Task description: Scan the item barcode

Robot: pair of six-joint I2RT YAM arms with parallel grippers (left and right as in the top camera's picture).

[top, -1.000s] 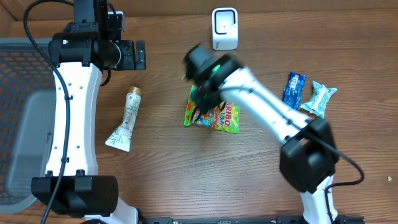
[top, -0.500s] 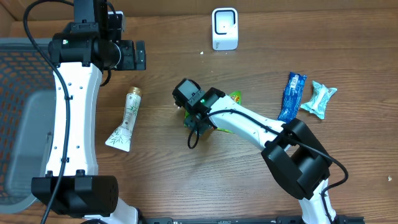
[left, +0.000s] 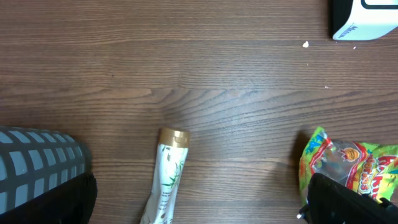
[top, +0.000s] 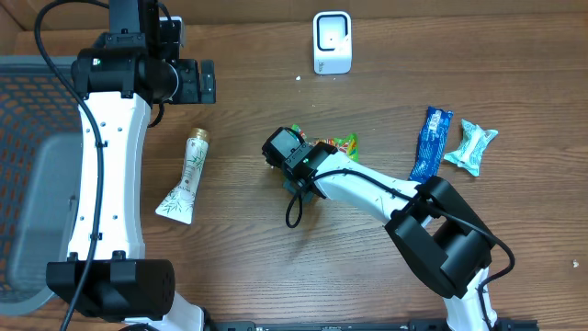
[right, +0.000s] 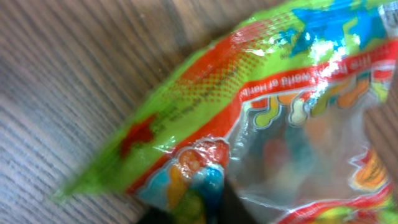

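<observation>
Haribo gummy bag (top: 342, 143) lies crumpled on the wooden worktop (top: 239, 267) just right of centre in the overhead frame. Its left edge is tucked under the right gripper (top: 308, 150), which reaches in low over it. From the right wrist camera the glossy film fills the frame, and a dark part of the gripper at the bottom edge meets a puckered corner. No view shows whether the jaws have pinched the film or merely press against it. The left gripper (top: 204, 81) hangs spread wide and empty in the upper left, well apart from the bag. A white barcode scanner (top: 332, 41) stands at upper centre, a cream tube (top: 187, 176) lies to the left, and a blue wrapper (top: 432, 136) and a teal packet (top: 473, 147) lie at far right.

No barcode shows on the printed face that is visible, so it likely sits on the hidden side. The pick calls for a bite on the flat sealed rim rather than the sweet-filled middle, so the bag hangs straight when raised. The carry should then turn the hidden face square to the scanner's window. The film should be kept taut, since creases and glare on such shiny wrap could spoil a read.
</observation>
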